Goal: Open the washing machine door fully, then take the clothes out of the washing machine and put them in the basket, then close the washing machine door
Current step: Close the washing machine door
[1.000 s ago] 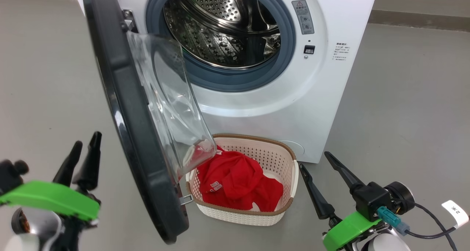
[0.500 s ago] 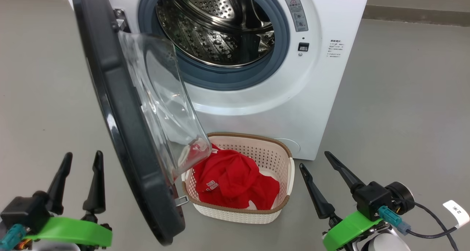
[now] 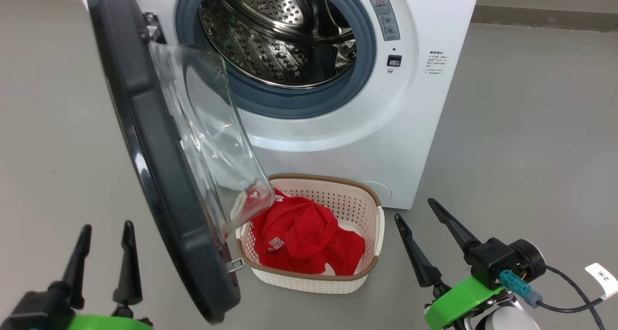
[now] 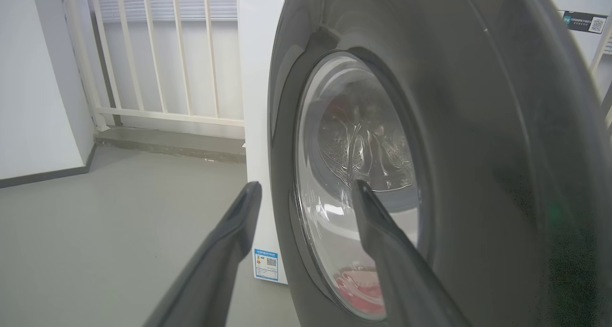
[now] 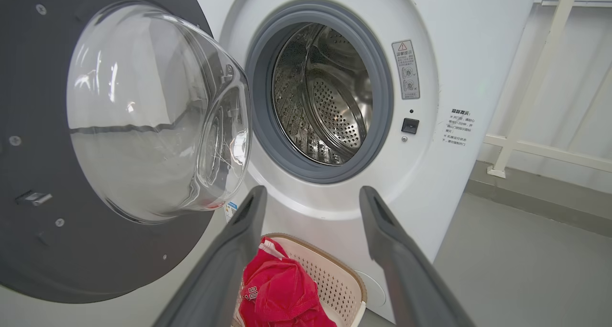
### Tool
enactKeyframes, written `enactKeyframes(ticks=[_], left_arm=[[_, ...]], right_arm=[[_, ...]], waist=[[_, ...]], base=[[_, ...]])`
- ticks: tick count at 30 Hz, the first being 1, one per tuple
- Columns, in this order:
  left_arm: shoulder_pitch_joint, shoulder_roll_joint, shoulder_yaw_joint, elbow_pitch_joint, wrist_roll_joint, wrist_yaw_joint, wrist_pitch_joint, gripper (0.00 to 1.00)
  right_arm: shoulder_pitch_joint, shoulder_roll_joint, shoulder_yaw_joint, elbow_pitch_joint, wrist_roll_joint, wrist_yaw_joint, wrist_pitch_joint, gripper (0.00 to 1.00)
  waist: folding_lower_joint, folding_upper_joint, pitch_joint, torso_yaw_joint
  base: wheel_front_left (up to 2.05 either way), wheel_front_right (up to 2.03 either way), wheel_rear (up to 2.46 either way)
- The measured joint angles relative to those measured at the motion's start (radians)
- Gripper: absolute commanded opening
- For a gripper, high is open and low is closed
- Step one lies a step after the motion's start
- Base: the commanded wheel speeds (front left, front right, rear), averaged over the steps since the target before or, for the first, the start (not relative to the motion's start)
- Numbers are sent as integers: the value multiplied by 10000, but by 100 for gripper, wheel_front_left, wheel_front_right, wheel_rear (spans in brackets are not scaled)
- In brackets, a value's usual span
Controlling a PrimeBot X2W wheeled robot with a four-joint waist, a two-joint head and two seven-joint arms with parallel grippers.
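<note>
Ok, drum looks empty, clothes (image 3: 304, 238) in basket (image 3: 372, 233) just near of washing machine (image 3: 425, 103), so door-close step's up imo. Left gripper (image 3: 107, 225) & right gripper (image 3: 413, 208) both wide, empty. Next: left one pushes washing machine door (image 3: 159, 175) rightward to latch.

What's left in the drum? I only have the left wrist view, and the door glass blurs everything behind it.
Observer: The drum shows bare steel. I see no clothes in the part that faces the right wrist camera.
Operator: Where are the clothes, then?
Observer: The red clothes lie in the basket, which stands right in front of the washing machine.
Operator: Is the other gripper free?
Observer: Yes. The right gripper is open and empty, just to the right of the basket.
</note>
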Motion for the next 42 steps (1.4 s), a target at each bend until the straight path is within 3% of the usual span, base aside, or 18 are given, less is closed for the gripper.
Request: enactKeyframes(ticks=[13, 40, 42], left_arm=[[499, -723, 54, -224, 558, -2, 0, 100], [503, -1051, 407, -8, 963, -151, 0, 100], [503, -1051, 405, 15, 999, -196, 0, 0]], right_arm=[[5, 2, 21, 2, 2, 0, 0, 100], [7, 2, 244, 12, 61, 0, 0, 100], [7, 2, 253, 12, 90, 0, 0, 100]], waist=[[0, 0, -113, 91], [0, 0, -18, 166], [1, 0, -27, 154]], base=[[0, 0, 0], [0, 0, 0], [0, 0, 0]])
